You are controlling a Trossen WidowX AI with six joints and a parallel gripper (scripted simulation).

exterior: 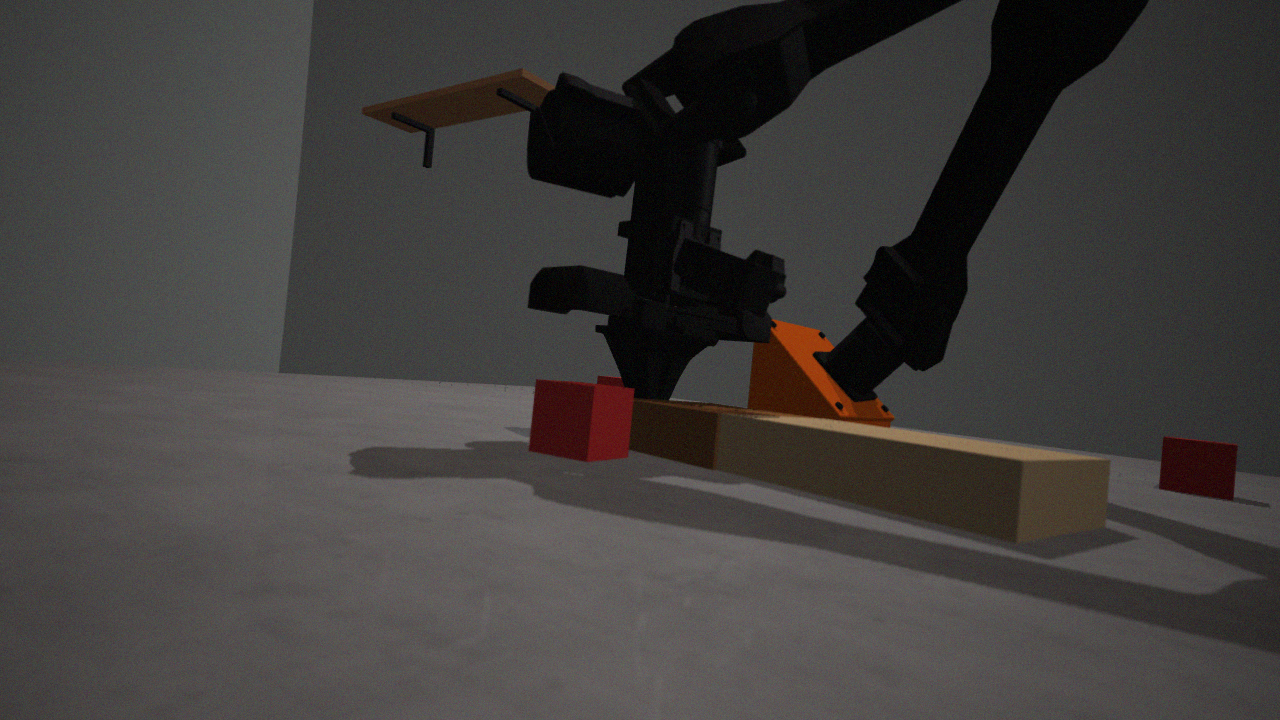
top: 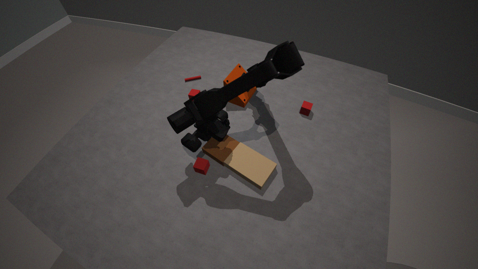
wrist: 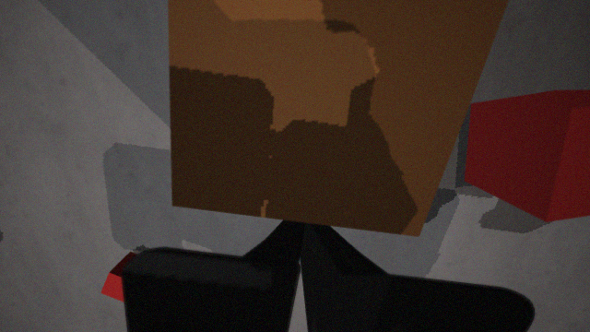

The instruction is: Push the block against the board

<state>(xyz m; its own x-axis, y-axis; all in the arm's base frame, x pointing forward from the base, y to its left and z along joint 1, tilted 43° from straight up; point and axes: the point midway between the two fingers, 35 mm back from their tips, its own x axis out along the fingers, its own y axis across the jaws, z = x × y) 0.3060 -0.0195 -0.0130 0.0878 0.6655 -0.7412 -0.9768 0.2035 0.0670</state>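
The brown square block [top: 216, 154] [exterior: 675, 434] [wrist: 295, 92] lies flat, partly in the arm's shadow. The tan board [top: 254, 165] [exterior: 868, 465] lies flat against it, end to side, with no gap visible. Their long front edges look in line in the top and exterior views; their back edges also look in line in the top view. My gripper [exterior: 651, 392] [wrist: 301, 216] is shut and empty. It points down, with its fingertips low at the block's end away from the board. They look against that end; exact contact is hidden. The fingertips are hidden in the top view.
A red cube [top: 201, 165] [exterior: 581, 420] [wrist: 512, 152] stands close beside the block's front side. Another red cube [top: 306, 108] [exterior: 1197, 467] is at the right. A third [top: 194, 92] and a red bar [top: 192, 78] lie behind the arm. The orange base [top: 236, 73] is behind the block.
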